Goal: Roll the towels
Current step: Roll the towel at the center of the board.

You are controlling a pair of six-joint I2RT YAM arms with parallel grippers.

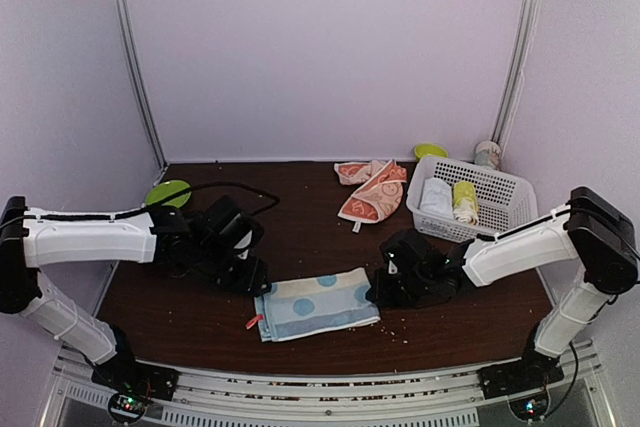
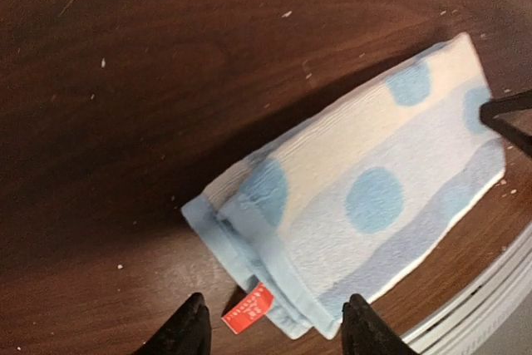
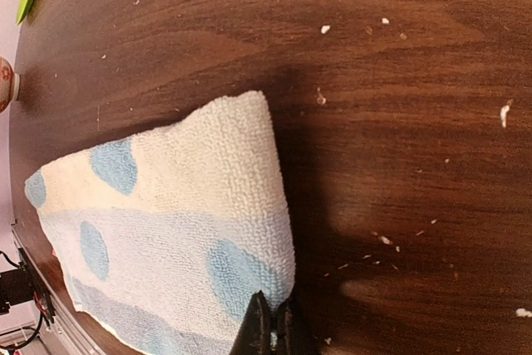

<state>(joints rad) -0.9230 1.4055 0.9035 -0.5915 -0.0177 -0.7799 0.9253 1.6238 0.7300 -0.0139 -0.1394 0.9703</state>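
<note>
Blue dotted towel (image 1: 315, 305) folded flat near table (image 1: 300, 237) front edge. Left jaws open over its tagged corner, gripping nothing. Right jaws pinched shut on opposite edge. Orange towel (image 1: 372, 190) crumpled beside white basket (image 1: 505, 197).

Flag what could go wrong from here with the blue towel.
1. Right gripper: jaws shut at the middle of the right edge of the blue towel; so thin a pinch may slip.
2. Left gripper: jaws open over the end with the red tag, holding nothing; the fold could fall open.
3. The towel lies near the front edge of the table; a pull could drag it off.
</note>
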